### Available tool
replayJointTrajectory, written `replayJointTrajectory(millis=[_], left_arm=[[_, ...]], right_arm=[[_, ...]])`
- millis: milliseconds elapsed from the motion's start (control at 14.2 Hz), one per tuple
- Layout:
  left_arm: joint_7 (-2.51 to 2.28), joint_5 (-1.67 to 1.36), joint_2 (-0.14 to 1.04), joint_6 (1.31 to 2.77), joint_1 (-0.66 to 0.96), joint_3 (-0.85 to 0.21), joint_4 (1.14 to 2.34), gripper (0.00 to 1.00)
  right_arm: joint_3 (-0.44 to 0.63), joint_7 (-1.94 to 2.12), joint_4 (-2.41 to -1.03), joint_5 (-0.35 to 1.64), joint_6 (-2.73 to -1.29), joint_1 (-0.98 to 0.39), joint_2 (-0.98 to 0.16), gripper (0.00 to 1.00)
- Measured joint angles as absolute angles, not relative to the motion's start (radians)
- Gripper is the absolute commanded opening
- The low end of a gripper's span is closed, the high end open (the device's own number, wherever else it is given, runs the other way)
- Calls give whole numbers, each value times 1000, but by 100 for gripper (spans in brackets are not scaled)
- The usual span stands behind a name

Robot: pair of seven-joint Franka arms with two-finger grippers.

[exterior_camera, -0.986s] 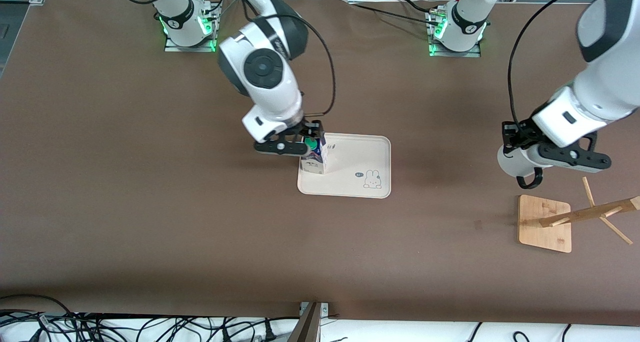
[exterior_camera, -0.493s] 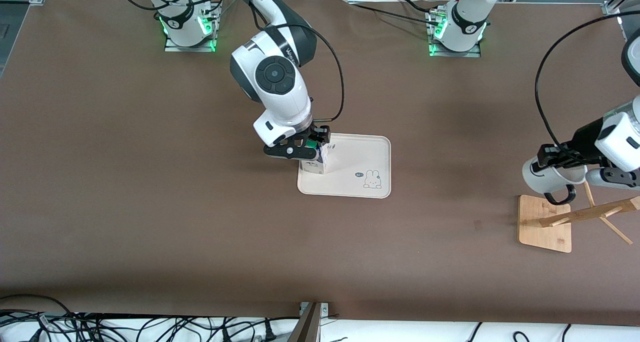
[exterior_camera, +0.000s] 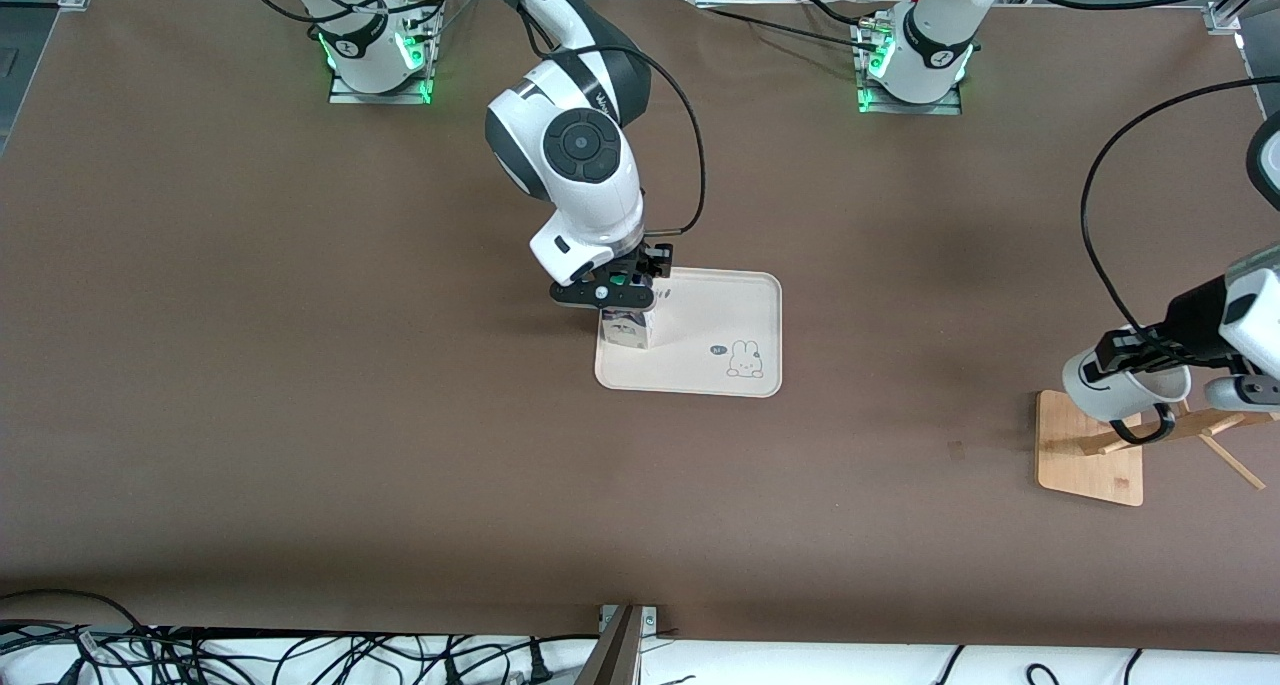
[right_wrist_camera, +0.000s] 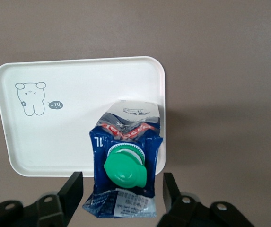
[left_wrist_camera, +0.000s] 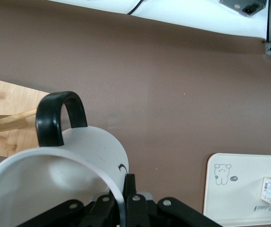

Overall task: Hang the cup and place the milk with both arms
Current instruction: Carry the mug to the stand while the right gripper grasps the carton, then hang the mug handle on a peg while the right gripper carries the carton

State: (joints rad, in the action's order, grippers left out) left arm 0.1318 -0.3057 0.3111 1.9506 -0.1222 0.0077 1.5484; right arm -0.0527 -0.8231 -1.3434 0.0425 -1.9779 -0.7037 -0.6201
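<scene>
Right pincer [right_wrist_camera: 121,189] spread around milk [right_wrist_camera: 125,165] on tray [right_wrist_camera: 40,142]; left pincer [left_wrist_camera: 126,201] clamped on cup [left_wrist_camera: 55,184] over wooden rack [exterior_camera: 1090,450].

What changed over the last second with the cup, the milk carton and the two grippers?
The left gripper carried the cup down toward the front camera; its handle now overlaps a peg of the wooden rack. The right gripper shifted toward the tray's middle, jaws open beside the milk. Milk, tray and rack stayed put.
</scene>
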Motion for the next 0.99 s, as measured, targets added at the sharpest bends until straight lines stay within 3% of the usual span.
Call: replayJointTrajectory(millis=[352, 563, 986], left_arm=[[133, -339, 311, 1951, -124, 33, 1541, 0], [133, -339, 311, 1940, -121, 33, 1510, 0], [133, -372, 311, 1919, -121, 62, 1482, 0]], right_arm=[[-51, -826, -1345, 31, -1978, -704, -624, 53], [-51, -826, -1345, 31, -1978, -704, -624, 47], [-42, -826, -1341, 30, -1976, -702, -624, 43]])
